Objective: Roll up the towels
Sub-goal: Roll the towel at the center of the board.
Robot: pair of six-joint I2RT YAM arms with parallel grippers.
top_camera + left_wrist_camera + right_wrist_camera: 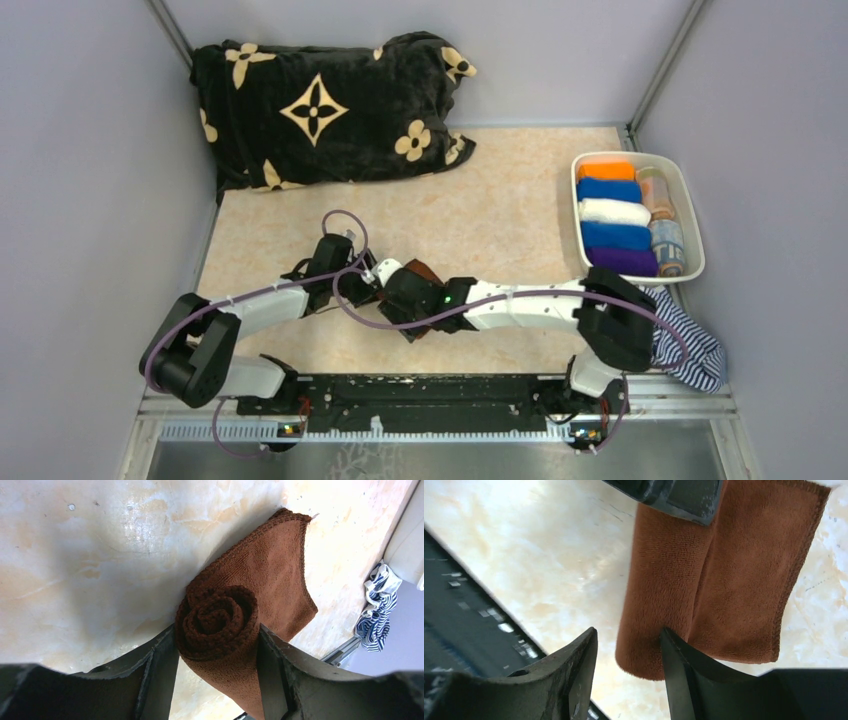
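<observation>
The plain brown towel (235,610) lies partly rolled on the marbled tabletop, its spiral end facing the left wrist camera and a flat tail spreading behind. My left gripper (217,647) is shut on this roll, one finger on each side. My right gripper (629,637) stands open at the roll's other end (659,590): its right finger touches the cloth, and a gap remains at its left finger. From above, only a brown corner (425,270) shows between the two wrists. Rolled towels (612,215) in plain colours lie in a white tray (692,215).
A big black blanket with beige flowers (320,110) lies at the back left. A navy-and-white striped cloth (690,345) hangs at the right near edge, below the tray. Grey walls close in both sides, and the black base rail (430,395) runs along the front.
</observation>
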